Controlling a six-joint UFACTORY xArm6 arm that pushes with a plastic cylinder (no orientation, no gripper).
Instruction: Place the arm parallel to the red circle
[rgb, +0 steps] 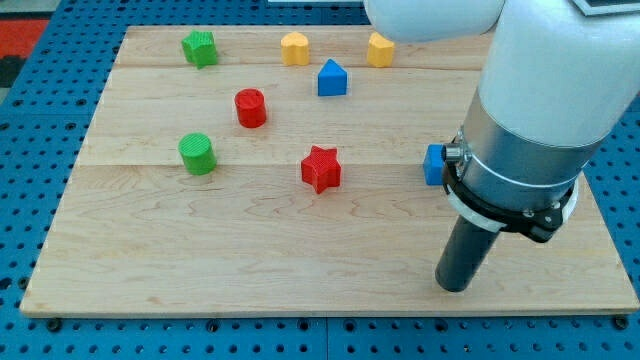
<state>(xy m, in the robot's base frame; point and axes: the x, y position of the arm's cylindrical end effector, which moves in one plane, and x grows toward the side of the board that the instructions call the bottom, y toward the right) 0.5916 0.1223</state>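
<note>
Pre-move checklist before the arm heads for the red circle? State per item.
1. Red circle visible, standing free: ok.
2. My tip visible, on bare board near the view's bottom right: ok.
3. Tip level with red circle: not ok; it sits far to the view's right and lower.
4. Red star lies between tip and circle; straight diagonal path: not ok.
5. Blue block half hidden behind the arm; contact with it: cannot tell.
6. Green cylinder apart from the circle: ok.
</note>
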